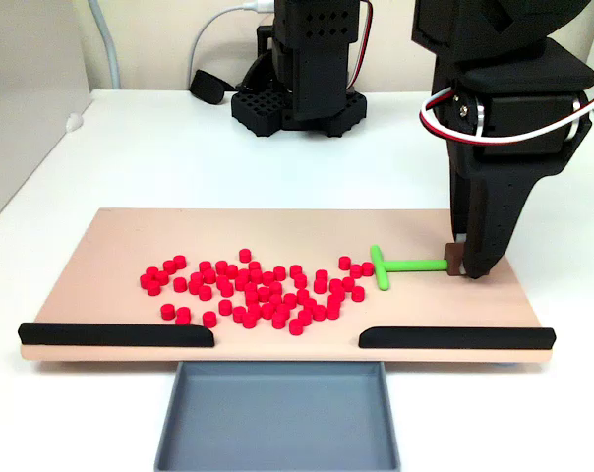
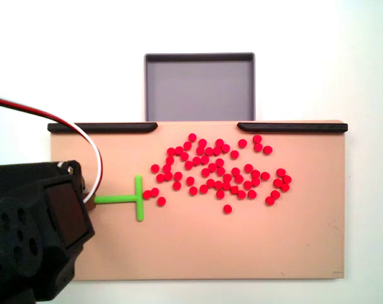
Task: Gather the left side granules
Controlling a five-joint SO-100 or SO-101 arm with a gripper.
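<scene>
- While it stands on the board (image 1: 120, 231), the gripper (image 1: 466, 264) clenches the green stick's (image 1: 415, 264) end.
- Beyond the stick's crossbar, away from the gripper, lie the red granules (image 1: 253, 287).

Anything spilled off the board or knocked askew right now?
Nothing stands out. The granules all lie on the board, the tray is empty, and the gripper holds the green stick flat.

end effector (image 1: 466, 264) hiding stick's (image 1: 400, 265) end
</scene>
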